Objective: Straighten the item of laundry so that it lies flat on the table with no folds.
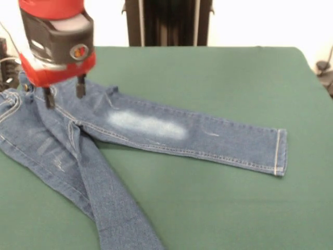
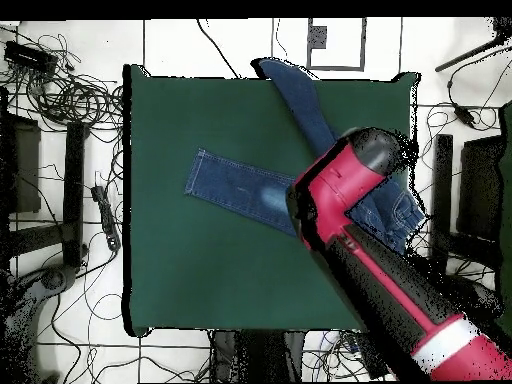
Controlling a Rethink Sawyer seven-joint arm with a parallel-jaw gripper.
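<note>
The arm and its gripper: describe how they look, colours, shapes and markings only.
The arm is red and black, a thick rounded tube with a white band near its base. Its head is a red and black block with a small round orange mark on the side. The gripper has two short, thin black fingers.

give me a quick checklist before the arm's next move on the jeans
1. Gripper open, nothing held: ok.
2. Gripper over the jeans, near the waist: ok.
3. Fingers touching the denim: cannot tell.
4. Right-hand leg in the front view flat, cuff on the table: ok.
5. Other leg fully on the table: not ok, it runs past the near edge.
6. Jeans free of folds: not ok, bunched at the crotch.
</note>
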